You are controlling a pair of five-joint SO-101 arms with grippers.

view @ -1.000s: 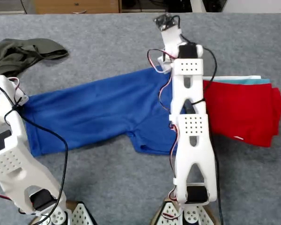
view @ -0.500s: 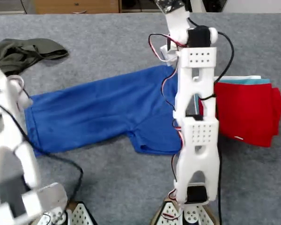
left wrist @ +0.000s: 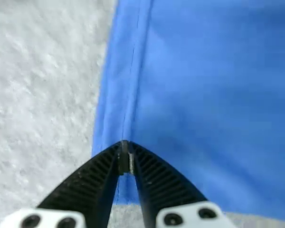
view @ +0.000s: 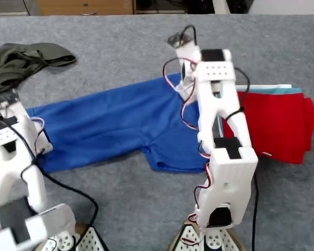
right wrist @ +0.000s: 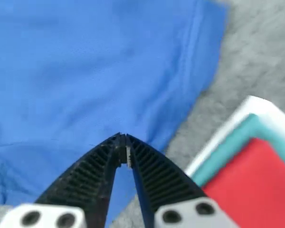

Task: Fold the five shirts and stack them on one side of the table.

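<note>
High view: a blue shirt [view: 110, 125] lies spread flat across the middle of the grey table [view: 120, 47], running at a slant from the left arm [view: 10, 151] to the right arm [view: 220, 120]. On the right side of the table sits a folded red shirt [view: 275, 125] on top of a stack, with the edge of a teal layer [view: 275, 91] and a white layer [view: 267, 86] showing along its far side. A small white mark [view: 265, 153] sits near the red shirt's front edge, too small to read. An olive shirt [view: 21, 60] lies crumpled at the far left corner, well apart from the stack.

Left wrist view: the left claw [left wrist: 124, 159] has its ribbed black tips pressed together right on the stitched hem of the blue shirt, near the shirt's edge, where grey table shows beside it. Whether any cloth is pinched between the tips cannot be told.

Right wrist view: the right claw [right wrist: 123, 148] also has its tips closed together, low over the blue shirt near the edge that faces the stack. A strip of grey table separates that edge from the white, teal and red layers. Whether it holds cloth cannot be told.
</note>
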